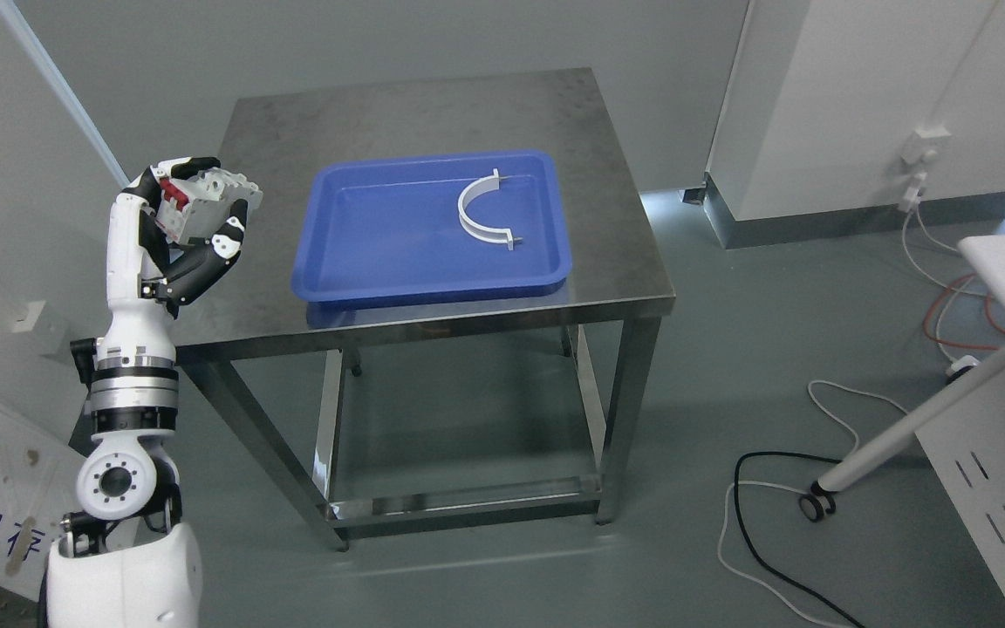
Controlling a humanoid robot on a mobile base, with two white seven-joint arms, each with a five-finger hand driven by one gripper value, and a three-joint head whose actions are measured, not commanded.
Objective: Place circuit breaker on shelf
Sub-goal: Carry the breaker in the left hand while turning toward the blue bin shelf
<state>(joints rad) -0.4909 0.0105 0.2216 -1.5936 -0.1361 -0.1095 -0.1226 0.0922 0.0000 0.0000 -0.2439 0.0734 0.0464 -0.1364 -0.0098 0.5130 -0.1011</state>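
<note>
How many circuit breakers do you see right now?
1. The circuit breaker is gripped in the left robot hand, held up beside the table's left edge. None in the blue tray.

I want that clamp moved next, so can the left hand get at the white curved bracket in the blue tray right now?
Probably not: the left hand is full, its fingers closed on the grey and red circuit breaker. The white curved bracket lies uncovered in the blue plastic tray.

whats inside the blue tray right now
Only a white curved bracket lies inside the blue tray, toward its right side. The circuit breaker is not in it; the left hand holds it off the table's left edge. Nothing covers the tray floor.
</note>
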